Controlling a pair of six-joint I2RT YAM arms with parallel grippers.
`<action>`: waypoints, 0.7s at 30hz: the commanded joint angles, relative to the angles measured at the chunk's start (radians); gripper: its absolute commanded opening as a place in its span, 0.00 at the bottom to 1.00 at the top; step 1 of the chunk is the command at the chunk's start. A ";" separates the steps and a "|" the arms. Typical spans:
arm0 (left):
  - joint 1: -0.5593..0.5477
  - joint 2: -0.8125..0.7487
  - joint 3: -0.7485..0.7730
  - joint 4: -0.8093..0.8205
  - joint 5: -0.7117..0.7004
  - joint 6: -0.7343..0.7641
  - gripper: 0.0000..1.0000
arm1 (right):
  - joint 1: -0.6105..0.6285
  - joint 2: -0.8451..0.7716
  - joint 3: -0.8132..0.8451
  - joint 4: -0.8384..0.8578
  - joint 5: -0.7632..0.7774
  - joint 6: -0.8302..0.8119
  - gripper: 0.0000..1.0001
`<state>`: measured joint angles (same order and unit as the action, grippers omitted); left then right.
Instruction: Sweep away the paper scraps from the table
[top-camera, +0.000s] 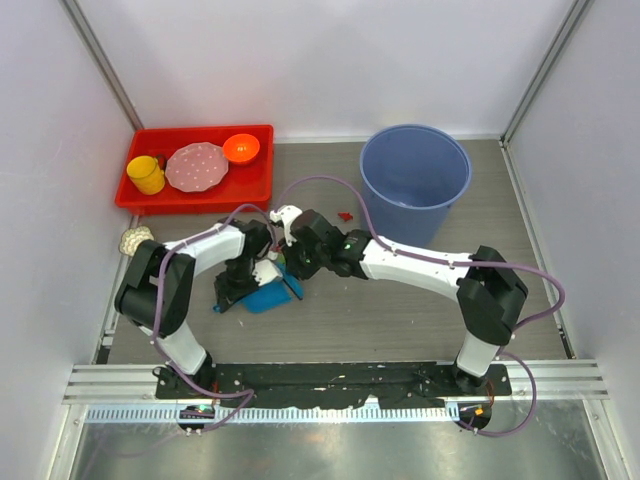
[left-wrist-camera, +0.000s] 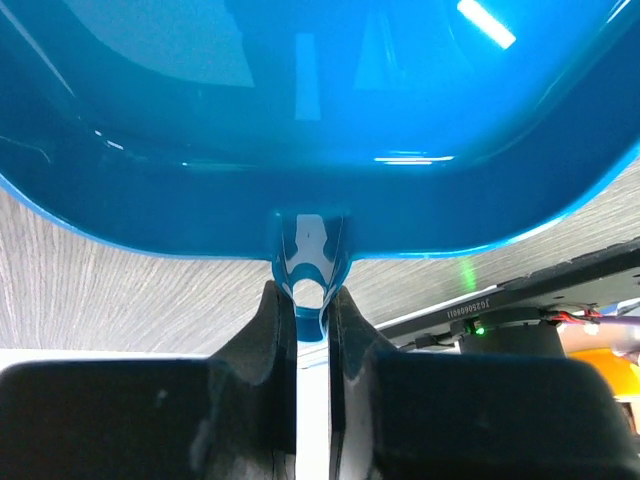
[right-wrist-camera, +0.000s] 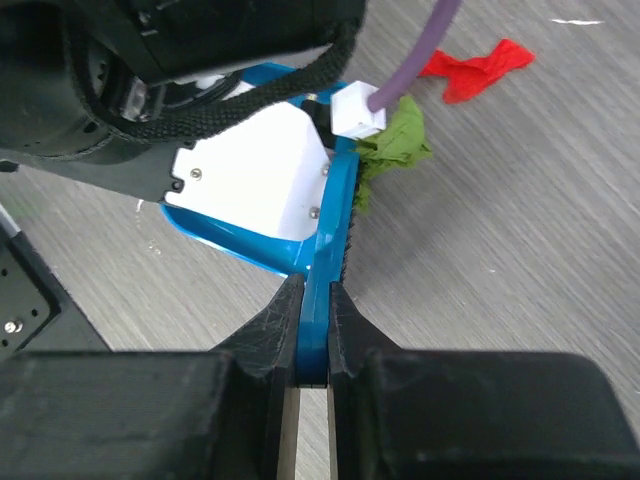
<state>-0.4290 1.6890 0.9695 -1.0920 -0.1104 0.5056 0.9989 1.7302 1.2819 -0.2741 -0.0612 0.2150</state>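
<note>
Bright, even light; glossy glare.

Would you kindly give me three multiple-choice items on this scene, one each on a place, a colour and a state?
1. Where does the red scrap lie? A inside the bin; B on the table beside the bin; C in the dustpan.
2. What colour is the scrap beside the brush? A white; B green; C silver.
3. How is the left tool? A open above the table; B shut on the brush; C shut on the dustpan handle.
Answers: 1 B, it lies on bare wood just left of the bin; 2 B, it shows green at the bristles; 3 C, it pinches the blue handle.
</note>
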 joint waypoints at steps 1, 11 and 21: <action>0.047 -0.023 0.009 0.021 0.012 0.007 0.00 | 0.017 -0.109 0.086 -0.039 0.087 -0.043 0.01; 0.121 -0.065 0.011 0.000 0.018 0.034 0.00 | -0.075 -0.023 0.221 -0.016 0.155 -0.244 0.01; 0.133 -0.003 0.044 0.014 0.041 0.033 0.00 | -0.140 0.311 0.470 -0.029 0.080 -0.373 0.01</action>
<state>-0.3027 1.6718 0.9779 -1.0878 -0.1001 0.5316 0.8577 1.9652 1.6749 -0.2844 0.0734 -0.0963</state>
